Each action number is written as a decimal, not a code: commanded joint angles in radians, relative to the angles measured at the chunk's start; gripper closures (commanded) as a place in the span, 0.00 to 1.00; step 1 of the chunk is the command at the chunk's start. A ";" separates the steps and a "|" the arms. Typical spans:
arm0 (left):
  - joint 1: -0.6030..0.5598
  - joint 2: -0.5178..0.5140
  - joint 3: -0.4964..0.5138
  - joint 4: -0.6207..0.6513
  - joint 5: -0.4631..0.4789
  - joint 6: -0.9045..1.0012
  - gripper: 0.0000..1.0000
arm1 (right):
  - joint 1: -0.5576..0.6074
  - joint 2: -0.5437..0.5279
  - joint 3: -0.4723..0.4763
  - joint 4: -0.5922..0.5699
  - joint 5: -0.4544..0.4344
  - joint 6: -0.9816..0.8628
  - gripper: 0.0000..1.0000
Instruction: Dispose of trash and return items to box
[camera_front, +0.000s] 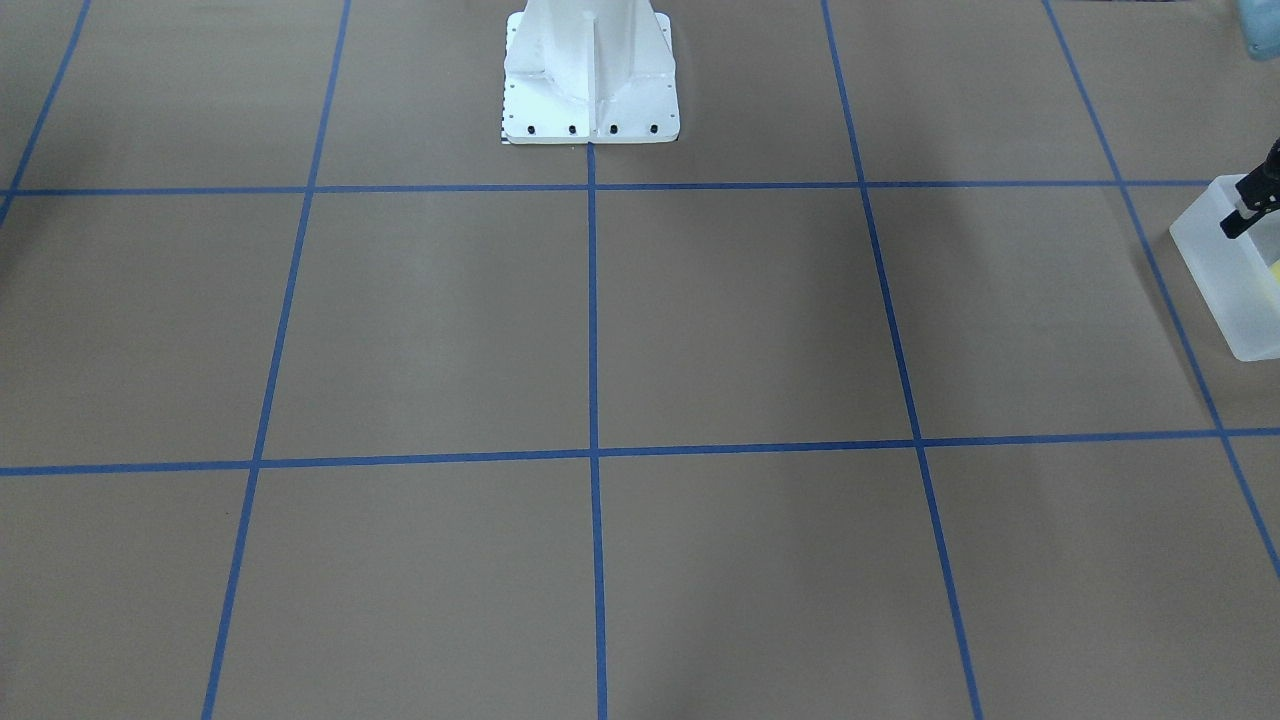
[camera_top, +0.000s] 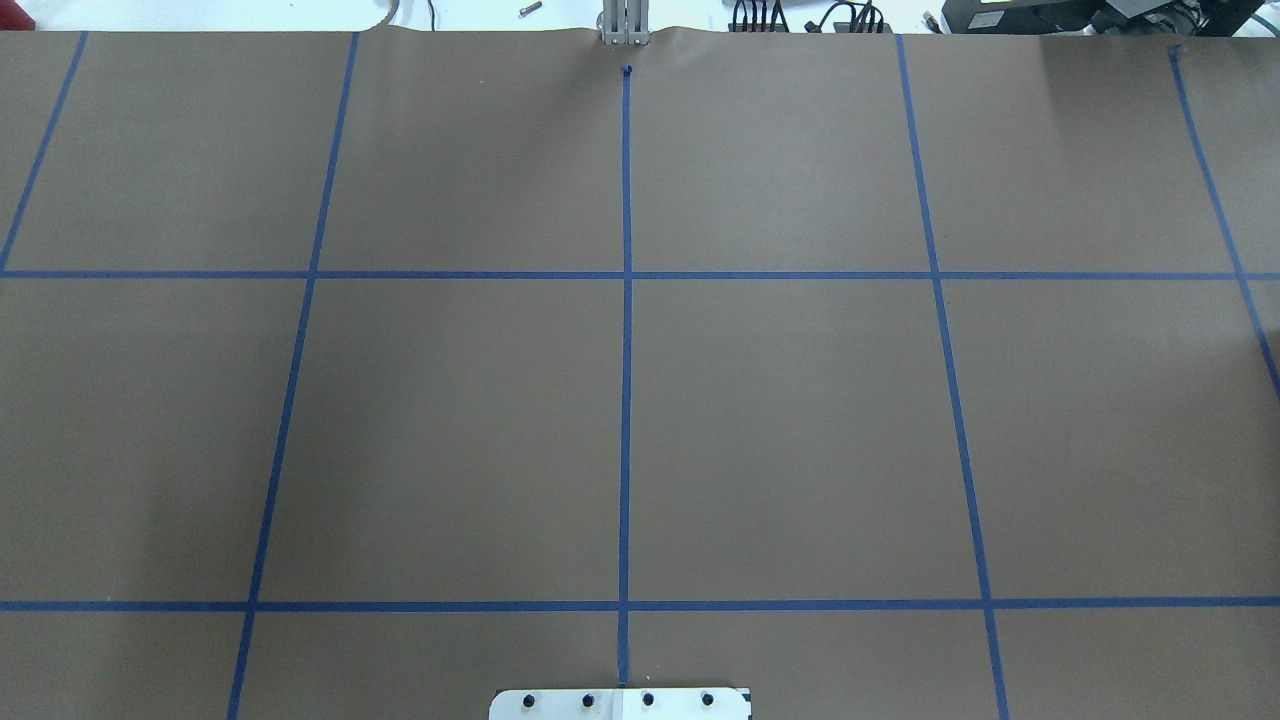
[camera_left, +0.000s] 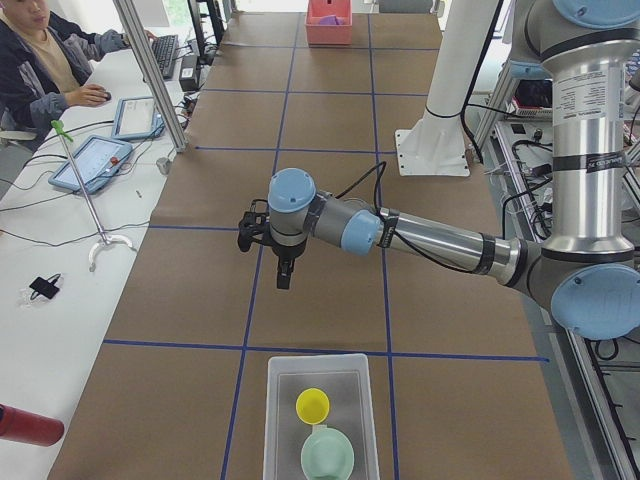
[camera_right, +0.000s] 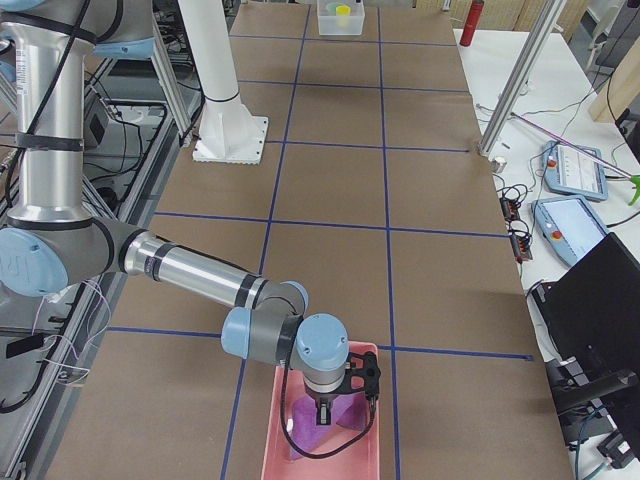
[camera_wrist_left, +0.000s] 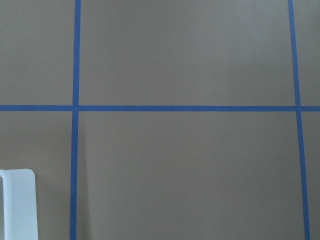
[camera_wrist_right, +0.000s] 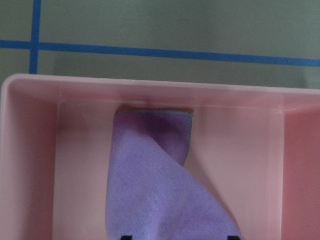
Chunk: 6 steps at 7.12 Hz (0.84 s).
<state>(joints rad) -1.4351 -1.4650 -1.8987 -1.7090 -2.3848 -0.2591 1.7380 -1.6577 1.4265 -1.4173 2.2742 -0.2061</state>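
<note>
While our right claw hangs spread over the purple cloth in the pink bin, we cannot tell the left claw grip, above bare bench, near the box, yellow cup and mint bowl inside.

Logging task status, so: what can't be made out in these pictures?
Left tool: cut by the front view's right edge; open or shut unclear.
Mint bowl: cut by the left view's bottom edge.
Purple cloth: lower part beyond the right wrist view's bottom edge.
Anything under the cloth: hidden by it.
</note>
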 joint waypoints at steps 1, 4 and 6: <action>-0.010 0.006 0.056 0.005 0.056 0.189 0.02 | -0.021 0.045 0.034 -0.003 0.056 0.095 0.00; -0.033 0.005 0.101 0.064 0.052 0.235 0.02 | -0.098 0.030 0.266 -0.176 0.073 0.232 0.00; -0.064 0.062 0.121 0.075 0.058 0.235 0.02 | -0.112 -0.007 0.304 -0.170 0.071 0.228 0.00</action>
<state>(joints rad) -1.4824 -1.4467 -1.7885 -1.6418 -2.3329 -0.0257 1.6372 -1.6466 1.7027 -1.5795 2.3447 0.0195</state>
